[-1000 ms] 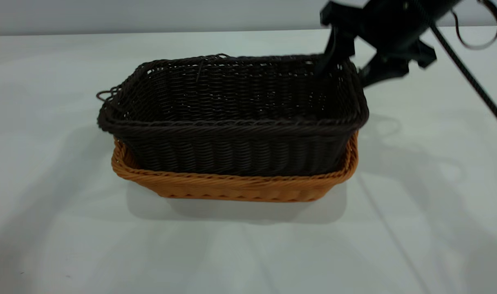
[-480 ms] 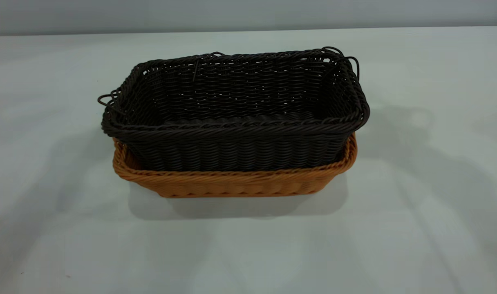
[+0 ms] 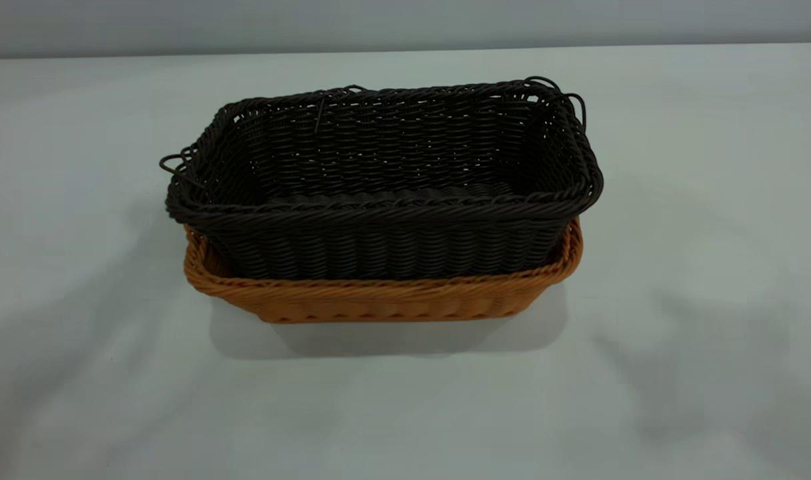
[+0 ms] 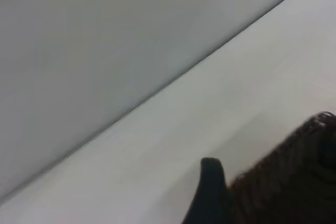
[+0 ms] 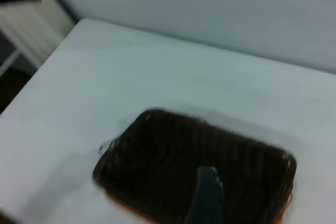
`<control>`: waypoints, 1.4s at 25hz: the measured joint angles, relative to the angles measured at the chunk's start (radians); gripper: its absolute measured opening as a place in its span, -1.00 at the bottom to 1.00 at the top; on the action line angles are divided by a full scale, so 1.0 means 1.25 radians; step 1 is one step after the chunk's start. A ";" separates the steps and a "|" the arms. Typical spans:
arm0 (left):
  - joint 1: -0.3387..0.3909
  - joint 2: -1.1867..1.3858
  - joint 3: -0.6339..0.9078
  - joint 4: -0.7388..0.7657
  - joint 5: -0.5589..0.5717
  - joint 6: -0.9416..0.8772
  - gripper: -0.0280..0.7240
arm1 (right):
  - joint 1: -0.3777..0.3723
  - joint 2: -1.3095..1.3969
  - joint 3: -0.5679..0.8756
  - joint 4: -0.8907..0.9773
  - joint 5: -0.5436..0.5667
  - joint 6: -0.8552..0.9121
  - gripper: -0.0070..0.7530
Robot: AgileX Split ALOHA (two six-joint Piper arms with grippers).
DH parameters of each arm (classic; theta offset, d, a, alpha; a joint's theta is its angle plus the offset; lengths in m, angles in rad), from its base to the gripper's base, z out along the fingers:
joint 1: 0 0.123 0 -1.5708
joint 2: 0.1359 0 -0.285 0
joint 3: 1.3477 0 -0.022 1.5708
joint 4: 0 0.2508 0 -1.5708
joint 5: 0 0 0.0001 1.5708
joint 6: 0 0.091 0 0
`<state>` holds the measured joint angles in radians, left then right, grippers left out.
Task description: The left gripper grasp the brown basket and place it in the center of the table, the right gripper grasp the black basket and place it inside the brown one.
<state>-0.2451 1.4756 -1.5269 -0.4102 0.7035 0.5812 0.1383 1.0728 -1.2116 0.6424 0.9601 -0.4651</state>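
The black basket [image 3: 385,180] sits inside the brown basket [image 3: 379,300] at the middle of the table [image 3: 679,267]. Its dark walls stand higher than the orange-tan rim. Neither gripper is in the exterior view. In the left wrist view, part of my left gripper [image 4: 210,195] shows beside a corner of the black basket [image 4: 294,182], well above it. In the right wrist view, part of my right gripper [image 5: 207,198] hangs well above the black basket [image 5: 178,166], with a strip of the brown basket [image 5: 118,201] showing under it.
A grey wall runs behind the table's far edge [image 3: 405,50]. In the right wrist view a table corner [image 5: 79,22] and a white frame [image 5: 26,30] beyond it are in sight. Soft arm shadows lie on the tabletop at both sides.
My right gripper was at the black basket's far right corner and has left the exterior view. The black basket has settled a little lower in the brown one.
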 joint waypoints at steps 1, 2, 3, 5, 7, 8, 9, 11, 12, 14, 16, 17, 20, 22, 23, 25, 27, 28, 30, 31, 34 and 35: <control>0.000 -0.026 0.000 0.022 0.031 -0.043 0.54 | 0.000 -0.021 0.000 -0.008 0.040 0.001 0.38; 0.000 -0.052 0.000 0.045 0.066 -0.086 0.54 | 0.000 -0.039 0.000 -0.015 0.073 0.002 0.38; 0.000 -0.073 0.000 0.063 0.096 -0.120 0.53 | 0.000 -0.054 0.001 -0.021 0.111 0.006 0.38; 0.000 -0.121 0.000 0.101 0.170 -0.181 0.52 | 0.000 -0.092 0.014 -0.023 0.170 0.013 0.38; 0.000 -0.158 0.003 0.125 0.236 -0.218 0.52 | 0.000 -0.137 0.049 -0.023 0.199 0.014 0.38; 0.000 -0.178 0.011 0.132 0.265 -0.234 0.52 | 0.000 -0.165 0.076 -0.023 0.205 0.014 0.38; 0.000 -0.197 0.025 0.137 0.293 -0.247 0.51 | 0.000 -0.194 0.101 -0.025 0.207 0.012 0.38; 0.000 -0.230 0.060 0.140 0.336 -0.267 0.52 | 0.000 -0.254 0.165 -0.034 0.209 0.010 0.38; 0.000 -0.248 0.083 0.141 0.350 -0.276 0.52 | 0.000 -0.289 0.196 -0.042 0.210 0.010 0.38; 0.000 -0.285 0.130 0.149 0.366 -0.284 0.51 | 0.000 -0.359 0.245 -0.063 0.213 0.009 0.38; 0.000 -0.329 0.183 0.152 0.366 -0.286 0.51 | 0.000 -0.441 0.288 -0.089 0.216 0.009 0.38; 0.000 -0.352 0.208 0.153 0.366 -0.287 0.51 | 0.000 -0.476 0.308 -0.109 0.218 0.009 0.38; 0.000 -0.421 0.281 0.155 0.366 -0.288 0.51 | 0.000 -0.599 0.363 -0.175 0.221 0.022 0.38; 0.000 -0.466 0.330 0.155 0.366 -0.288 0.51 | 0.000 -0.660 0.408 -0.217 0.221 0.050 0.38; 0.000 -0.492 0.357 0.155 0.366 -0.289 0.51 | 0.000 -0.687 0.430 -0.238 0.221 0.066 0.38; 0.000 -0.540 0.407 0.155 0.366 -0.289 0.51 | 0.000 -0.727 0.487 -0.274 0.213 0.084 0.38; 0.000 -0.595 0.457 0.156 0.366 -0.289 0.51 | 0.000 -0.761 0.536 -0.304 0.197 0.100 0.38; 0.000 -0.617 0.480 0.156 0.366 -0.289 0.51 | 0.000 -0.774 0.558 -0.313 0.185 0.103 0.38; 0.000 -0.669 0.520 0.157 0.366 -0.289 0.51 | 0.000 -0.803 0.580 -0.324 0.159 0.114 0.38; 0.000 -0.694 0.540 0.157 0.366 -0.289 0.51 | 0.000 -0.813 0.583 -0.329 0.152 0.117 0.38; 0.000 -0.763 0.593 0.158 0.366 -0.289 0.51 | 0.000 -0.843 0.584 -0.335 0.146 0.119 0.38; 0.000 -0.783 0.609 0.158 0.366 -0.289 0.51 | 0.000 -0.851 0.584 -0.335 0.146 0.119 0.38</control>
<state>-0.2451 0.4972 -0.7653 -0.2123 1.1613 0.2205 0.1383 0.0093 -0.4812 0.2241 1.1420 -0.3163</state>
